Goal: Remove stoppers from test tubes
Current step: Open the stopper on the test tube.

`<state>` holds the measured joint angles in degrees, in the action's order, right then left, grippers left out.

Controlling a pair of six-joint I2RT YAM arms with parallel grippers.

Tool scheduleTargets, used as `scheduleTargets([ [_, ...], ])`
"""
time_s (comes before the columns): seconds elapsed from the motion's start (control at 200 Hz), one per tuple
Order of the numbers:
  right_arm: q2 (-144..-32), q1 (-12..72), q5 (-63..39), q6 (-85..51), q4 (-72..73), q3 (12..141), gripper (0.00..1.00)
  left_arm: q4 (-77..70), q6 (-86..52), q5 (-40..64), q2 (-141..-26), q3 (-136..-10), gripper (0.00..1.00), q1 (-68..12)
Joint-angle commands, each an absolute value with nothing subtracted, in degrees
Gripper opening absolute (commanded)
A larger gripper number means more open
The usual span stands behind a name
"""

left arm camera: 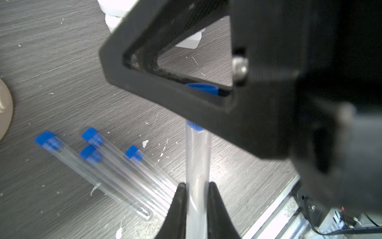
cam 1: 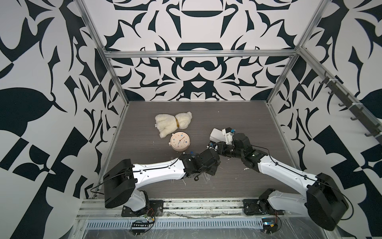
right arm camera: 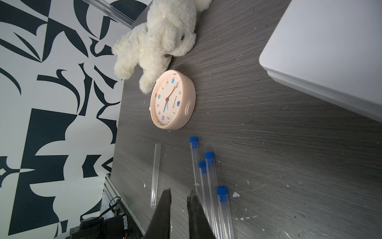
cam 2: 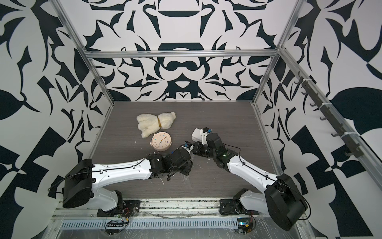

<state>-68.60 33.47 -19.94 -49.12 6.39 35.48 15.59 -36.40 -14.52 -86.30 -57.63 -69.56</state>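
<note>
1. Four capped tubes (left arm camera: 115, 175) lie side by side on the desk (left arm camera: 51, 62), each with one of the blue stoppers (left arm camera: 46, 138) in its end. Only the wrist cameras show them, because in both top views they are hidden under the left arm (cam 1: 161, 169)
2. One open tube (right arm camera: 155, 175), without a stopper, lies apart from them. Only the right wrist view shows it
3. Only the left wrist view shows the grasp: the left tool (left arm camera: 196, 183) is clenched on a test tube (left arm camera: 197, 157) and holds it raised above the desk, by the part away from the stopper
4. The stopper (left arm camera: 195, 125) sits in the far end of this test tube, half hidden behind one finger (left arm camera: 165, 93) of the right tool. A bit of blue shows through the window of that finger
5. In the right wrist view the right tool (right arm camera: 179, 193) has its jaws a little apart, with only desk seen between the tips. I cannot tell whether it grips the stopper deeper in
6. The top views give the pose: both arms reach low from the near edge toward the middle. The left forearm lies almost level. The right arm (cam 1: 281, 171) slopes inward and its wrist bends toward the left wrist, so the two wrists are close together
7. The clock (cam 1: 179, 142) lies face up just beside the plush toy (cam 1: 172, 124), and the white box (cam 1: 215, 134) stands near the right wrist
</note>
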Motion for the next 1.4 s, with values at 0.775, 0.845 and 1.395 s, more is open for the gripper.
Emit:
scheduleTargets([
  [0.775, -68.76, 33.84, -20.39, -49.49, 8.88, 35.16, 0.19, 15.05, -36.30, -16.20, -84.60, -57.01, 0.13, -69.72],
  [0.845, -68.60, 33.84, -20.22, -49.48, 8.93, 35.07, 0.17, 15.11, -36.39, -16.12, -84.47, -56.98, 0.13, -69.72],
  [1.395, -67.58, 34.37, -13.67, -43.05, 2.37, 38.20, 0.09, 15.82, -37.25, -15.48, -84.23, -56.32, 0.13, -69.71],
])
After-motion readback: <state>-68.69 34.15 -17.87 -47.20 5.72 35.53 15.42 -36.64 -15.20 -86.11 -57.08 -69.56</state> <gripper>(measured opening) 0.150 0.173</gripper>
